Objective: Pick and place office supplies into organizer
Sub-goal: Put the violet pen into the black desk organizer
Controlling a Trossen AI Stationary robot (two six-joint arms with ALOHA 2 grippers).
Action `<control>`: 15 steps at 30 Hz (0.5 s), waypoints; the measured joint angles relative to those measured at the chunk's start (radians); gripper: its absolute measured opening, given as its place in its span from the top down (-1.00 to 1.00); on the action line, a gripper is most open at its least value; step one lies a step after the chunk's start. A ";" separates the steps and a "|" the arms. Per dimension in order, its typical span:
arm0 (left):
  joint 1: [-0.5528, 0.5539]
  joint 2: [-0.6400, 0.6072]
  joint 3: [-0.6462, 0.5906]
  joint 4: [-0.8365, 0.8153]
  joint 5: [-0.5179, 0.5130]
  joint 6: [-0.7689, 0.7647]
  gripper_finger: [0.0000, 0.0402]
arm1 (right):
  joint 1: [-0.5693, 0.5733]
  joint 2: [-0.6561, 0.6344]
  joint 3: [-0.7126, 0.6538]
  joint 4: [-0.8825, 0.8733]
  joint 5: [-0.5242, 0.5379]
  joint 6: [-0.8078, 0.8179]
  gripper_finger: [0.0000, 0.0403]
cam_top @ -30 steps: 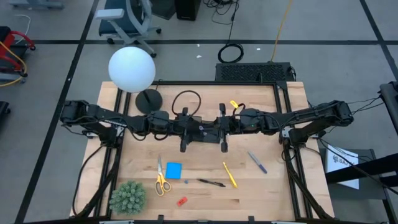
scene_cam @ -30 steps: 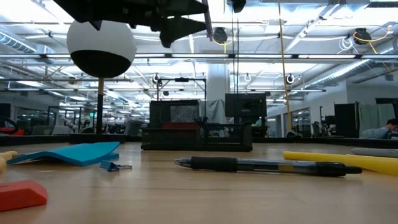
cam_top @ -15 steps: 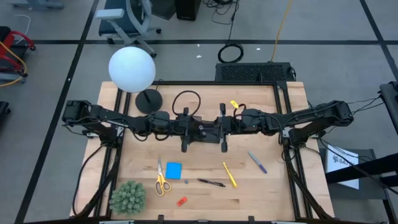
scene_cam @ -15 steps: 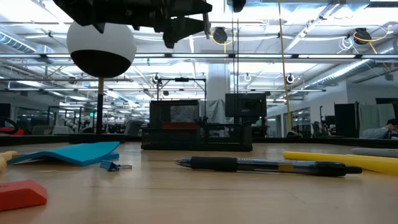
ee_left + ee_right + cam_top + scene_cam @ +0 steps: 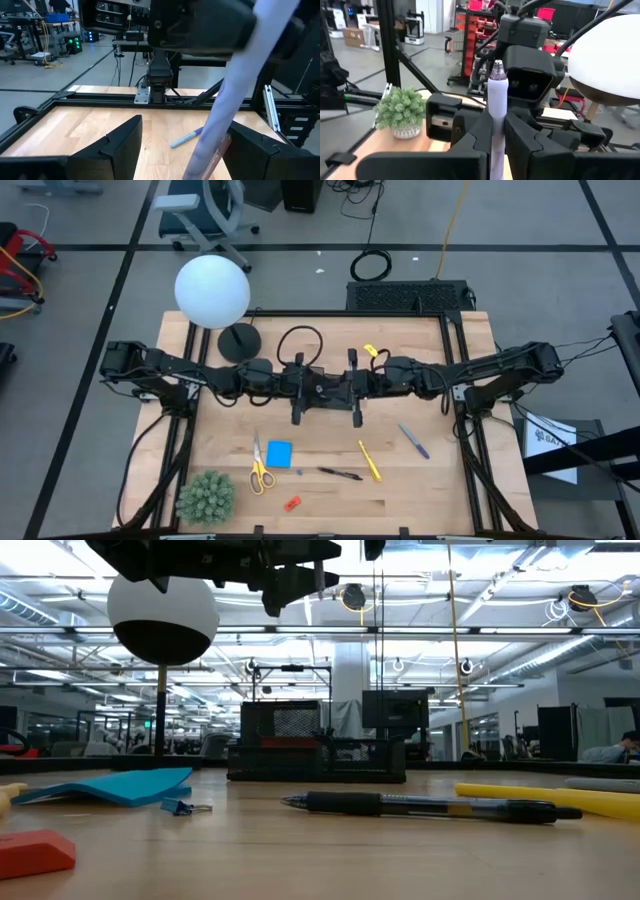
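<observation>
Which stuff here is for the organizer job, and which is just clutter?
Job: organizer, scissors, note pad, yellow pen, black pen, purple pen, red piece, pale pen in right gripper.
Clutter: plant, globe lamp, cable loop.

Light wood table (image 5: pixel 320 470), matt blk plastic pen (image 5: pixel 430 806)

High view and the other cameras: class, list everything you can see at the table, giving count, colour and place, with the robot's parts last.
scissors: one, yellow handles, beside plant
note pad: one, blue, beside scissors
black pen: one, right of note pad
yellow pen: one, beside black pen
bluish-purple pen: one, farthest right
red piece: one, near table edge
held pen: one, pale lilac, in right gripper
organizer: one, black, mid-table
plant: one, green, corner
lamp: one, white globe
left gripper: open around held pen
right gripper: shut on held pen
</observation>
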 joint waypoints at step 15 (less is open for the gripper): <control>0.000 0.000 0.000 -0.002 0.002 0.014 0.25 | -0.001 -0.001 0.000 0.007 0.005 -0.019 0.88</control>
